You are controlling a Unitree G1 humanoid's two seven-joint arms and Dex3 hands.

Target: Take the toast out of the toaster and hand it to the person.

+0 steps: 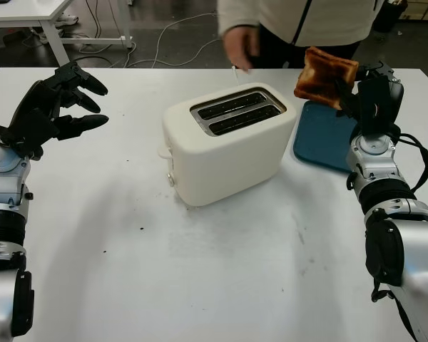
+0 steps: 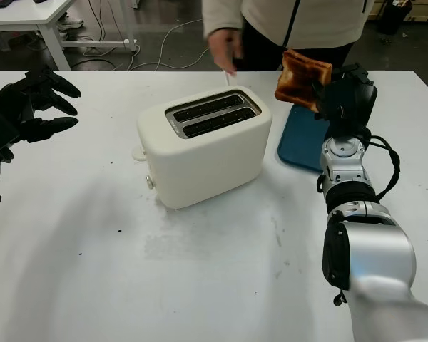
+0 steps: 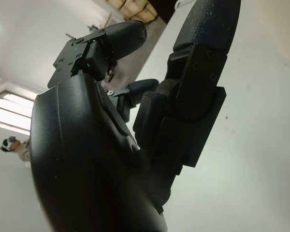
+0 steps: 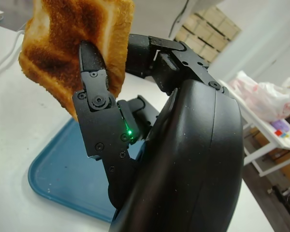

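A browned slice of toast (image 1: 327, 75) is held up in the air to the right of the toaster, above the blue tray, with my right hand (image 1: 367, 89) shut on it. In the right wrist view the toast (image 4: 67, 46) is pinched between black fingers (image 4: 94, 99). The cream two-slot toaster (image 1: 225, 142) stands mid-table, its slots looking empty. A person in a light jacket stands at the far edge, one hand (image 1: 237, 46) lowered behind the toaster. My left hand (image 1: 53, 107) is open, raised over the table's left side.
A blue tray (image 1: 324, 135) lies on the white table (image 1: 221, 271) right of the toaster, under the toast. A white cable runs from the toaster toward the far edge. Crumbs dot the table in front of the toaster.
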